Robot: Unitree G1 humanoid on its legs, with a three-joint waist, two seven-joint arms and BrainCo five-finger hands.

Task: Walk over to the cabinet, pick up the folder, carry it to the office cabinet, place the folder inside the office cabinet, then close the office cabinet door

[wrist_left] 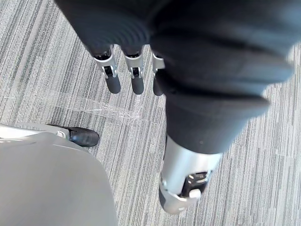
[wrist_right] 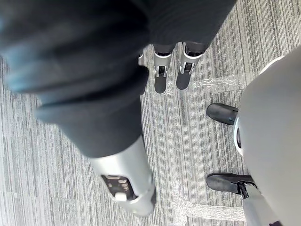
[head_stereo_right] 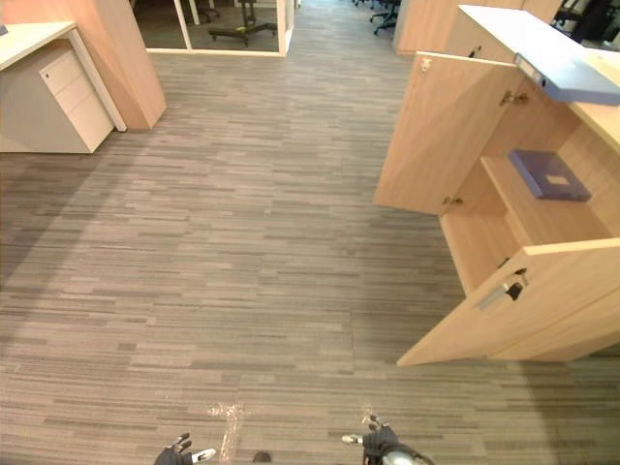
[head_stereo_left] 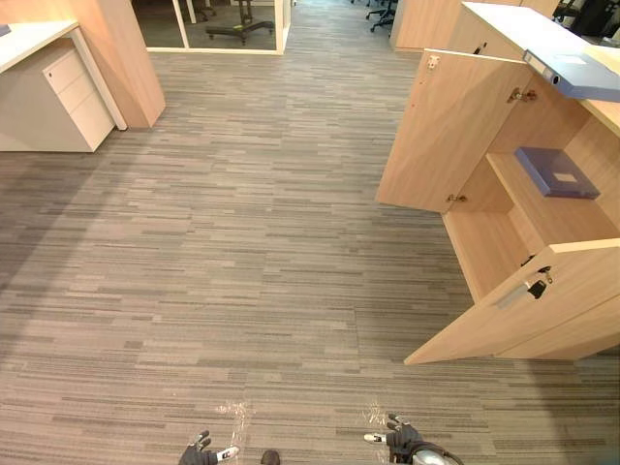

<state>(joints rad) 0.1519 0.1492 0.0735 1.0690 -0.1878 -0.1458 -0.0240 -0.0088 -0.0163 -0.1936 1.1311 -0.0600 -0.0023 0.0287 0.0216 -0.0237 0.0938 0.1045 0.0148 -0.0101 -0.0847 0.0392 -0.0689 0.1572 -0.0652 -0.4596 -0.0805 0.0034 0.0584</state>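
A light wooden cabinet stands at the right with both doors swung open. On its inner shelf lies a flat blue-purple folder. A grey-blue binder rests on the cabinet's top. My left hand and right hand hang low at the bottom of the eye views, well short of the cabinet. In the left wrist view the left hand's fingers point straight down over the carpet and hold nothing. The right hand's fingers are likewise straight and empty.
The far cabinet door and the near door jut out over the striped grey carpet. A white drawer unit and a wooden partition stand at the back left. Office chairs sit beyond.
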